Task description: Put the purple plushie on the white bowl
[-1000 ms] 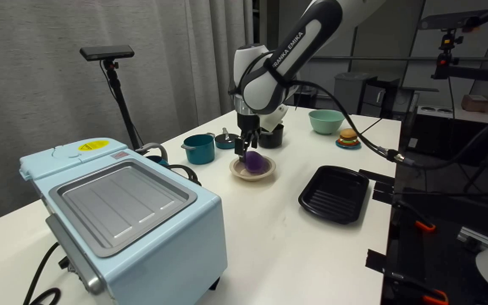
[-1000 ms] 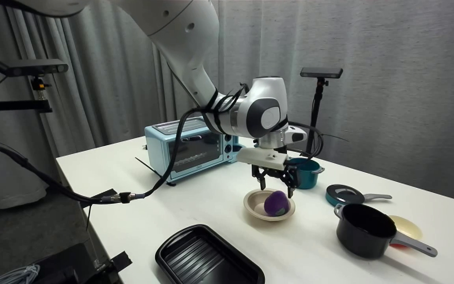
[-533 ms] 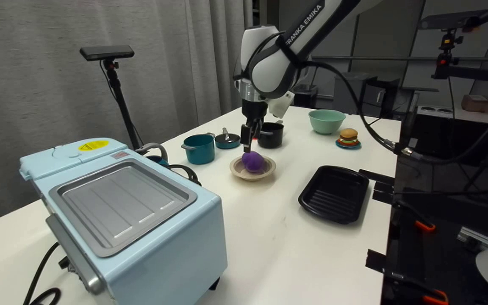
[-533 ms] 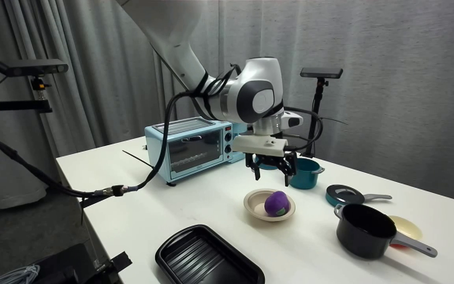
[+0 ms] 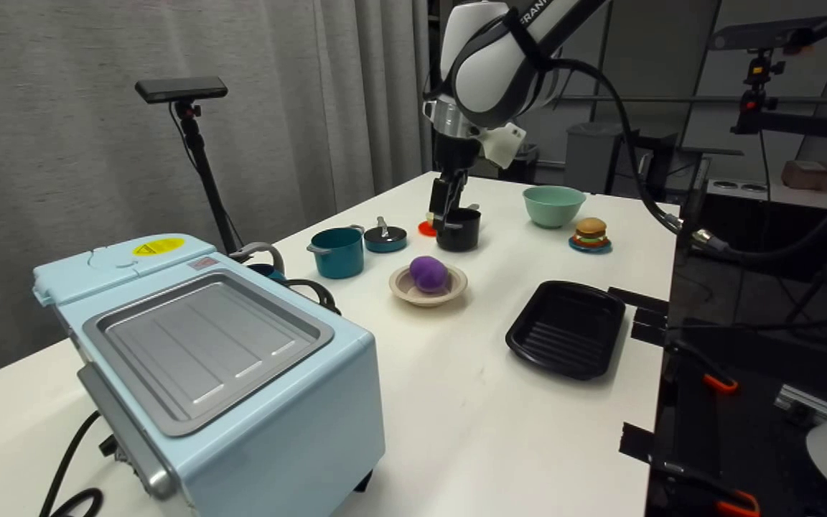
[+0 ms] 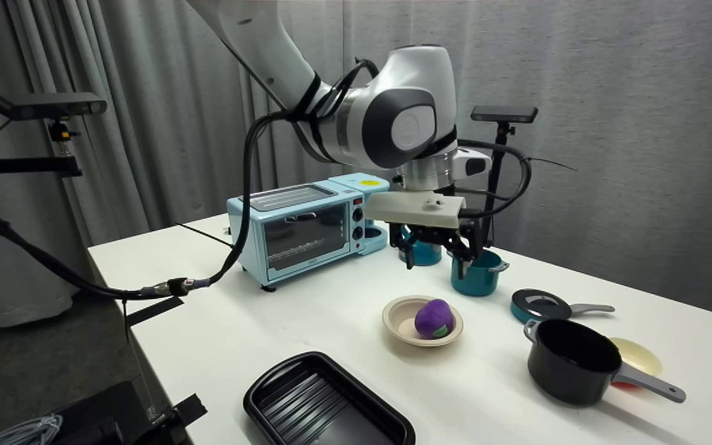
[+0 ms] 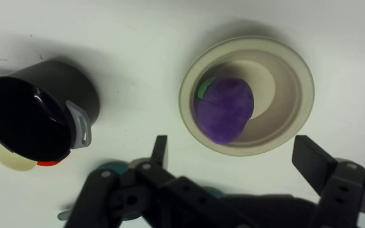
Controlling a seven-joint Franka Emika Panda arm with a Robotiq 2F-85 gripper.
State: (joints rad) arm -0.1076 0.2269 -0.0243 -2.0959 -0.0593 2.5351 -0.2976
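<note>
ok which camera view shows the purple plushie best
The wrist view: it looks down on the purple plushie, large and unblocked, with its green patch and its off-centre spot in the bowl plain to see. Both exterior views show it much smaller, at a slant, sitting in the bowl.

The site is a robotics lab, identified by the arm (image 6: 393, 117), pole-mounted camera (image 5: 181, 88), strapped cable (image 6: 247, 198) and desk (image 5: 500, 431).

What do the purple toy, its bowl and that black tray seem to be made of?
Purple toy: probably stuffed fabric; matte, with a faint seam-like line.
Bowl: perhaps plastic or moulded pulp; dull, plain cream.
Black tray: likely coated metal, possibly plastic; ridged, with a slight sheen.
</note>
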